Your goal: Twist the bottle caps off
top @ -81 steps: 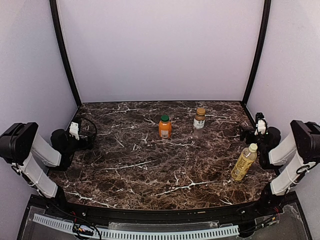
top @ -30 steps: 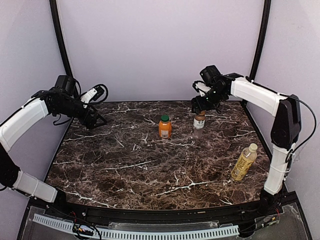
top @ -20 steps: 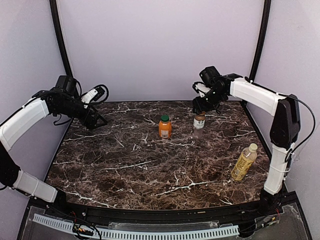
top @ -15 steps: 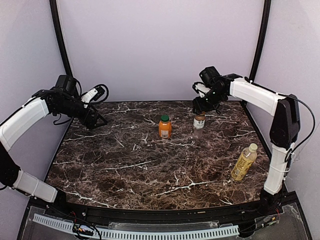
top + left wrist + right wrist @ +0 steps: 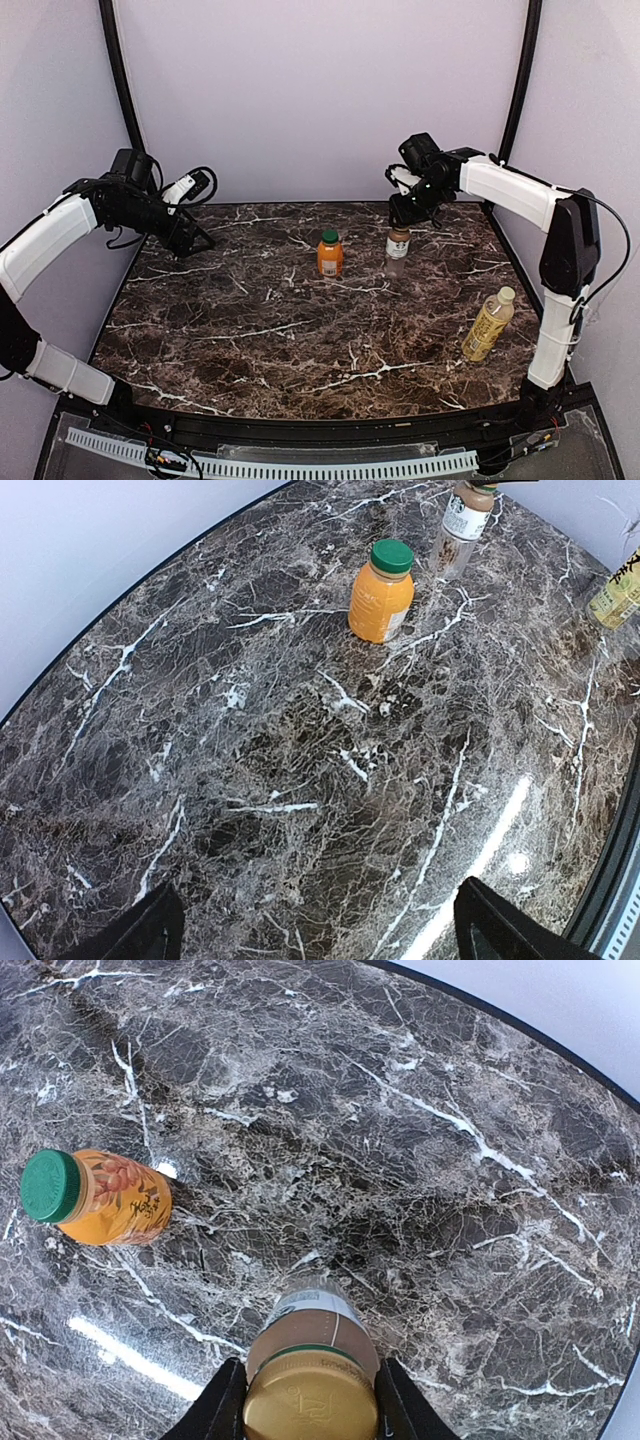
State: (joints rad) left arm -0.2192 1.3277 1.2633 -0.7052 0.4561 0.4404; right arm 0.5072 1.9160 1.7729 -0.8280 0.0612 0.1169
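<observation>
The clear bottle [image 5: 397,252] with a brown-white label stands at the back right. Its tan-brown cap [image 5: 311,1400] sits between my right gripper's [image 5: 311,1408] fingers [image 5: 222,1405], which press on both sides of it. The short orange bottle [image 5: 330,258] with a dark green cap [image 5: 330,237] stands upright just left of it. Near the right edge stands the slim yellow bottle [image 5: 487,328] with a cream-white cap [image 5: 507,295]. My left gripper [image 5: 195,243] hangs open over the back left of the table, holding nothing, far from every bottle.
The dark marble table [image 5: 280,330] is walled by pale panels at the back and on both sides. Black posts [image 5: 125,110] stand at the back corners. The left wrist view shows the orange bottle [image 5: 378,605] and the clear bottle [image 5: 460,525] far ahead.
Both arms rose from their folded pose earlier. Over the last second my right gripper's fingers have closed in on the tan-brown cap. The left arm has stayed still.
</observation>
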